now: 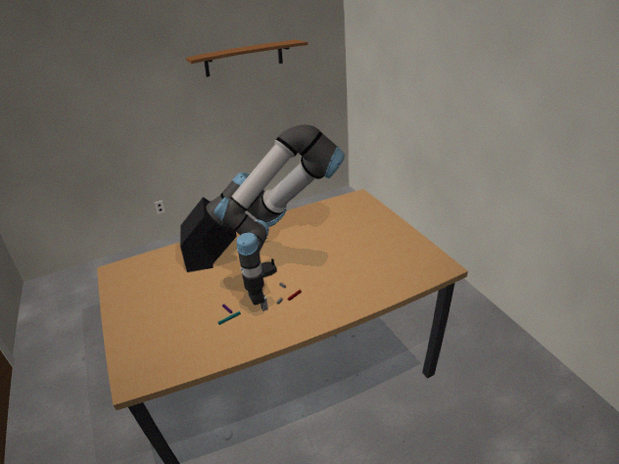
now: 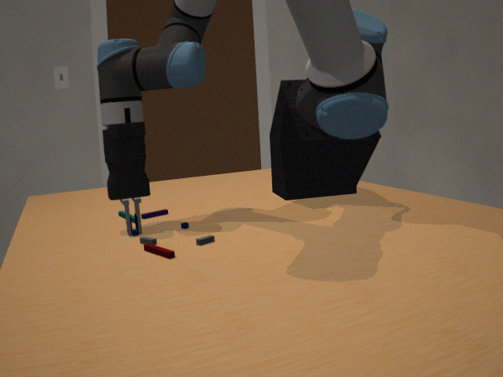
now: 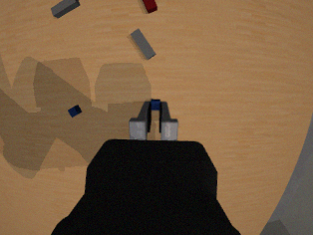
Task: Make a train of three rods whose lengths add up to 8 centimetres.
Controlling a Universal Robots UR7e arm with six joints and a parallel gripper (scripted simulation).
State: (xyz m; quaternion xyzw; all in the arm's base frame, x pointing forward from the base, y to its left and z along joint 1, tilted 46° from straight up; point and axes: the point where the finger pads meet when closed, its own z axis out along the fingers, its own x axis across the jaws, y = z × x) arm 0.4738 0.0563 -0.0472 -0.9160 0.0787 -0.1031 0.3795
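Two blue rods are on the table (image 2: 365, 316): one blue rod (image 2: 185, 225) lies loose in the arm's shadow, the other blue rod (image 3: 155, 104) sits between the fingertips of the gripper (image 3: 155, 121). Two grey rods, the near grey rod (image 2: 148, 240) and the right grey rod (image 2: 204, 240), lie apart from each other, with the red rod (image 2: 159, 250) nearest the exterior camera. The purple rod (image 2: 154, 213) and turquoise rod (image 2: 123, 213) lie farther back, behind the fingers.

The scatter suggests no train is laid yet; a likely set is one blue rod with two others totalling eight, though which cannot be told.

Gripper state: fingers drawn narrow and clamped on the small blue rod, tips down at the table surface, wrist vertical. The held rod looks level with the table, not yet raised.
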